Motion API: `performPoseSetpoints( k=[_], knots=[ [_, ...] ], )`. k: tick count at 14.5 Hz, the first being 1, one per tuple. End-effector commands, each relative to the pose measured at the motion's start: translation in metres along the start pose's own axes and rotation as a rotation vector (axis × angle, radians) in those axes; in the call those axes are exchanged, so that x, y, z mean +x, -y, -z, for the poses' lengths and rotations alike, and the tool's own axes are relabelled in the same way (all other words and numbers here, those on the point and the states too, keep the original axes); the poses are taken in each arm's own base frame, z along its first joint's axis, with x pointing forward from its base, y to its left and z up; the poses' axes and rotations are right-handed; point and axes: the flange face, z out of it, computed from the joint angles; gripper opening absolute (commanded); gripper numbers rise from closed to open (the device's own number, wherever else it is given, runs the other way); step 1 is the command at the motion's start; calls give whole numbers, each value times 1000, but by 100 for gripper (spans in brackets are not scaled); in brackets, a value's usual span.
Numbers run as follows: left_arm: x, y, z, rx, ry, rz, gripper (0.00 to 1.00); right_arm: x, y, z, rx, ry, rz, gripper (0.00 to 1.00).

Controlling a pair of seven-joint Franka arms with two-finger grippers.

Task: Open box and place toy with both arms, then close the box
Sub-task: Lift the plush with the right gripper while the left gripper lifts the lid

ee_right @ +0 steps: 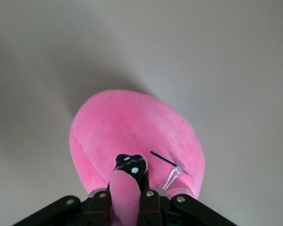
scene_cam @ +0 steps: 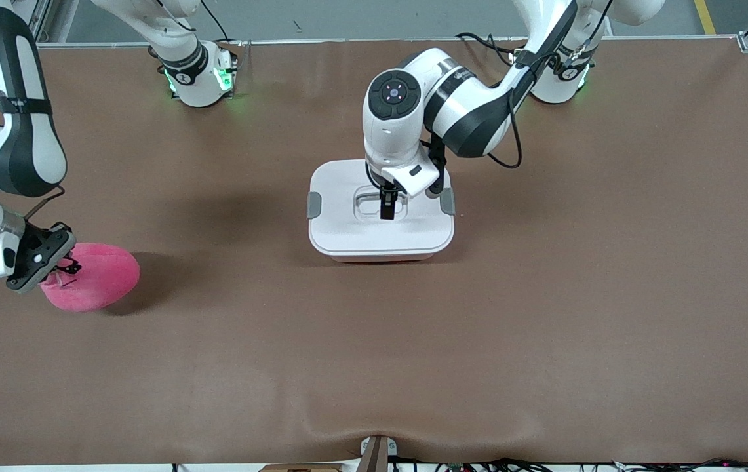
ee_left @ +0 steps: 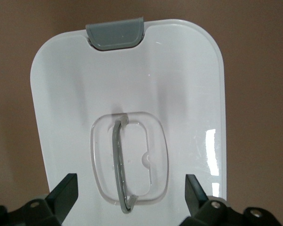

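Brown mat covers table (scene_cam: 544, 314); grey floor past its edge by the bases. 1 box (scene_cam: 381, 226) mid-table, lid on, long axis running between the arms' ends, 2 grey clips. Left gripper (scene_cam: 387, 208) over lid handle (ee_left: 119, 165), fingers spread wide, holding nothing. 1 toy (scene_cam: 95, 278) at right arm's end; right gripper (scene_cam: 62, 272) pinched shut on its plush.

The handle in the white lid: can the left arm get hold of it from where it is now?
Probably yes. The left gripper hangs open right over the box, its fingers either side of the recessed handle. Nothing lies between them. The right gripper, shut on the toy, is well clear.
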Motion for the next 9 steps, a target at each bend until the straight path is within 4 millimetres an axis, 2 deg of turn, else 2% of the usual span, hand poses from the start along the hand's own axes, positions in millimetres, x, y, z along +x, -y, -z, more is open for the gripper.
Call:
performPoseSetpoints(
  k=[1, 5, 9],
  knots=[
    [-21, 7, -15, -20, -8, 19, 100, 19, 0, 33, -53, 29, 114, 0],
    [-25, 10, -32, -9, -21, 16, 100, 57, 14, 72, -141, 65, 291, 0],
    [-22, 8, -50, -13, -65, 30, 100, 80, 28, 89, -174, 82, 433, 0]
  ],
)
